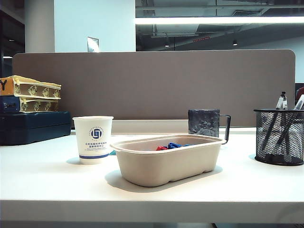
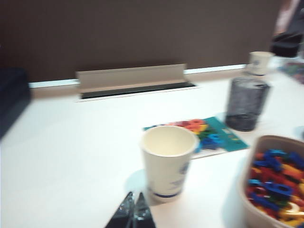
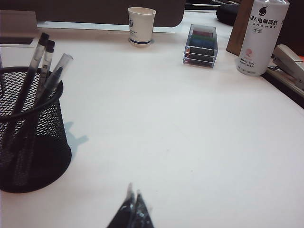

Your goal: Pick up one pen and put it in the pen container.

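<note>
Both tools are being kept pinched shut and empty: the left tool (image 2: 134,205) is being held just short of a paper cup (image 2: 168,161), the right tool (image 3: 133,207) near the pen container (image 3: 29,135), where several pens (image 3: 47,78) are already standing. No loose pen is being shown, so the search step is judged to be in hand; next, one must be found and the fingers opened. Things are being carried on a white bench (image 1: 57,185), backed by a brown office partition (image 1: 152,80).
</note>
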{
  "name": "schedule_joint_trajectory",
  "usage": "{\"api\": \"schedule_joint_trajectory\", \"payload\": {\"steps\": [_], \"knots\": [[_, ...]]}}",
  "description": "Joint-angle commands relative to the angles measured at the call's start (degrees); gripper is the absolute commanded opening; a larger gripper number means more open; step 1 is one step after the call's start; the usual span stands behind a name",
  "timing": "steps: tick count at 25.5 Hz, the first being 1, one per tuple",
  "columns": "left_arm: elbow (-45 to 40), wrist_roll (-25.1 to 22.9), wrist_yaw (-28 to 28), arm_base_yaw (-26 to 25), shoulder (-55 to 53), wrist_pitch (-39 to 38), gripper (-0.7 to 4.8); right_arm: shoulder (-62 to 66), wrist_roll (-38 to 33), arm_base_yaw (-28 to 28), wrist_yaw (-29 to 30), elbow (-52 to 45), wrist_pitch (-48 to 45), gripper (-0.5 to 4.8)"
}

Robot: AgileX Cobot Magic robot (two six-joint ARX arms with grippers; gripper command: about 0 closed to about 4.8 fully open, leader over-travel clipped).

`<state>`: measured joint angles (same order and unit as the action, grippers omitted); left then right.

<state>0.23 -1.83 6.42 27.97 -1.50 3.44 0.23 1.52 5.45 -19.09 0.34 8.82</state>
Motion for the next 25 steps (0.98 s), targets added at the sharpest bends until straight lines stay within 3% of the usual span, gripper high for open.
{"api": "schedule_joint_trajectory", "payload": {"steps": [1,6,25], "knots": [[0.20,1.86,-5.11,-0.02,0.07,0.46,-0.06,-0.28,-0.24,-0.02,-0.26,-0.28,-0.57,-0.01],[0.20,1.86,-7.78,-0.02,0.07,-0.04,-0.05,-0.28,-0.24,-0.04,-0.28,-0.28,-0.55,-0.01],[0.20,1.86,-6.05,-1.44,0.09,-0.35,-0.05,-0.28,-0.24,-0.02,-0.28,-0.28,-0.57,-0.01]]}}
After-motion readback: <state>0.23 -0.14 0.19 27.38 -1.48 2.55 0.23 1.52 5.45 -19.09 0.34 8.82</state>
